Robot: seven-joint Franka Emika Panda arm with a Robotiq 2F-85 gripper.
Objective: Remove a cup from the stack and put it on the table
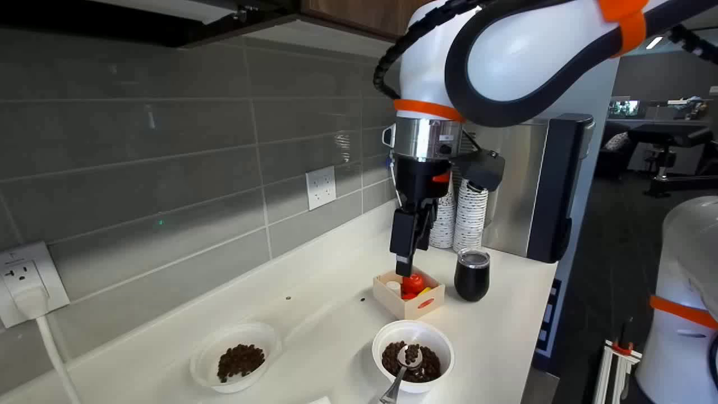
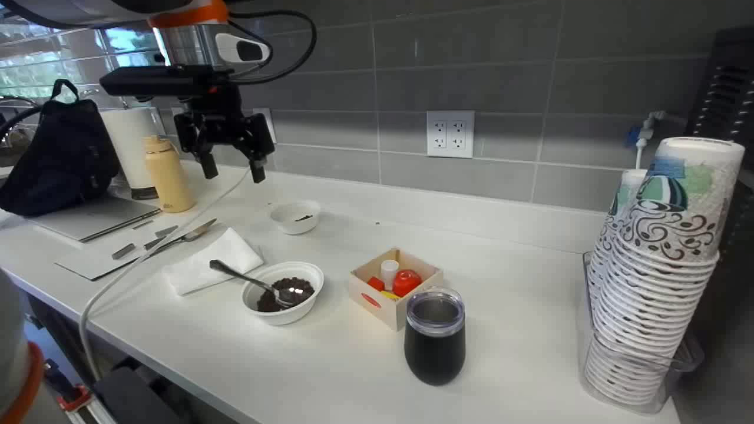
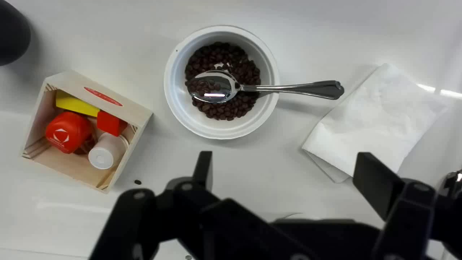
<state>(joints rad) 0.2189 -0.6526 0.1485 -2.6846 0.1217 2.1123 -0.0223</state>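
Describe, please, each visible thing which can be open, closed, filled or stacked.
Black two-finger gripper: open
White patterned paper cups: stacked upside down
Black rounded tumbler: lidded
White round bowl with metal spoon: contains dark beans
Other white round bowl: partly filled
Pale wooden box: open, occupied
Tall yellow bottle: capped
Flat silver laptop: seems closed
Dark backpack: cannot tell

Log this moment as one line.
hand: open, gripping nothing | pose: above counter, apart from cup stacks | pick: apparently not yet done | nearby: bowl with spoon, wooden box, black tumbler
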